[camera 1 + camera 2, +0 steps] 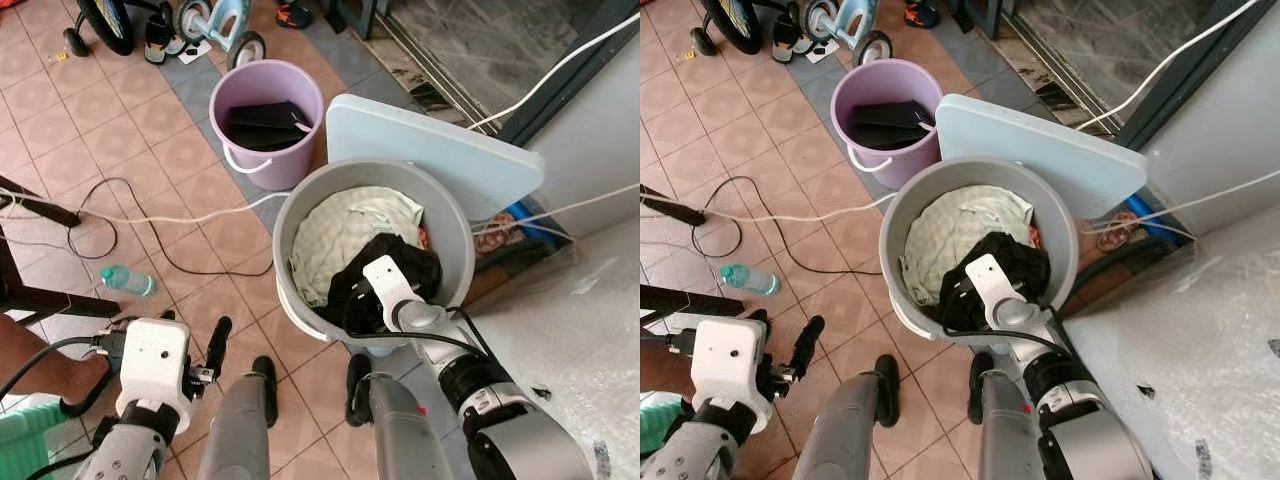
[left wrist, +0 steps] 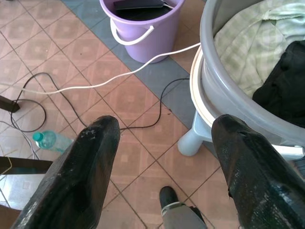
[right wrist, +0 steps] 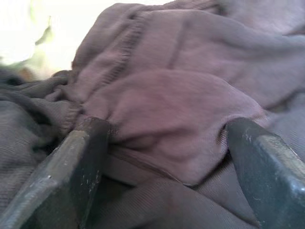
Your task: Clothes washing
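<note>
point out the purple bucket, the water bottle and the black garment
purple bucket point(image 1: 292, 160), left eye view, front wall
water bottle point(image 1: 127, 281), left eye view, middle of body
black garment point(image 1: 1025, 262), right eye view, top fold in the grey tub

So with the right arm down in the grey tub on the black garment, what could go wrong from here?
1. The right gripper has its fingers open around a fold of the black garment; closing may pinch only a thin layer that slips out.
2. Lifting could drag the pale green cloth along.
3. The grey tub sits on a small stool; a hard tug might tip it.

Bright daylight; right wrist view blurred.
</note>
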Controlling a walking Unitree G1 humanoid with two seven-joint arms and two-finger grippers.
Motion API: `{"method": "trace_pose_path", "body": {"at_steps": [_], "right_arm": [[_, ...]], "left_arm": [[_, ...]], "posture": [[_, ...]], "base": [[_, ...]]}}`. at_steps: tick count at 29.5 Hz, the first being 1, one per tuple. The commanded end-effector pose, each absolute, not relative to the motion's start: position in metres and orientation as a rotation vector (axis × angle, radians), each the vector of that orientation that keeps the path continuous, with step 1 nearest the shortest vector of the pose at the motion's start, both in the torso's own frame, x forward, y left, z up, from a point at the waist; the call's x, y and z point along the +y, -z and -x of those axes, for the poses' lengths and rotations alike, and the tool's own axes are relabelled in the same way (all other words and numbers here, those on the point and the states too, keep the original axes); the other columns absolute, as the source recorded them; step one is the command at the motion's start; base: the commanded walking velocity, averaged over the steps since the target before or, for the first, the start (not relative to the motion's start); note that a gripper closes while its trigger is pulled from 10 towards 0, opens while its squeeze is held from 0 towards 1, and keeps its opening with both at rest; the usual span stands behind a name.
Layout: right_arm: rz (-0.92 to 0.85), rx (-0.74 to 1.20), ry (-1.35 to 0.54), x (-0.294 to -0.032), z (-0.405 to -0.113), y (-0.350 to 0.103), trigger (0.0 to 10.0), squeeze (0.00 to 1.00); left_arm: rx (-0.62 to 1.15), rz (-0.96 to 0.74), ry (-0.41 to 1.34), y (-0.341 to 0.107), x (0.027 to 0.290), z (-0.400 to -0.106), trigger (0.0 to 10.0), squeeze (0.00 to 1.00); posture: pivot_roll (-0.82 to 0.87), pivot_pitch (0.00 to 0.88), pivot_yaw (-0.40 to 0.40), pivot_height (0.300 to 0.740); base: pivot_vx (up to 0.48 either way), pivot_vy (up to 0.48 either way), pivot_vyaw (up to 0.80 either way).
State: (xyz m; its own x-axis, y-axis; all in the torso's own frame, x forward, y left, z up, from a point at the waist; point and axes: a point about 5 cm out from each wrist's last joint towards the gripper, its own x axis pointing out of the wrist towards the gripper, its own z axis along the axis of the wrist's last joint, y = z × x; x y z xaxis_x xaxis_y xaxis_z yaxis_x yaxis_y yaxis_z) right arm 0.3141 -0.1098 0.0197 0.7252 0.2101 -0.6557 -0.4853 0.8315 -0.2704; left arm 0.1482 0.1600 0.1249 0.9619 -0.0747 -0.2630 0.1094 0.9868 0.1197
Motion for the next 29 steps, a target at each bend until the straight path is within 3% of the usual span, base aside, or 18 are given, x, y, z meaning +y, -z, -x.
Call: {"method": "trace_pose_path", "body": {"at_steps": [1,8,29], "right_arm": [[0.445,0.758,-0.428,-0.109,-0.293,0.005,0.0,0.0],[0.415,0.748,-0.463,-0.097,-0.291,0.007,0.0,0.0],[0.331,0.673,-0.411,-0.101,-0.309,-0.008,0.0,0.0]], "left_arm": [[0.287,-0.138,0.078,-0.124,0.16,-0.143,10.0,0.0],[0.302,-0.135,0.055,-0.125,0.161,-0.14,10.0,0.0],[0.322,-0.109,0.008,-0.122,0.157,-0.141,10.0,0.0]], "posture": [[0.27,0.485,-0.017,0.74],[0.28,0.494,-0.033,0.74],[0.26,0.505,-0.066,0.74]], "base": [[0.0,0.0,0.0],[0.0,0.0,0.0],[0.0,0.0,0.0]]}}
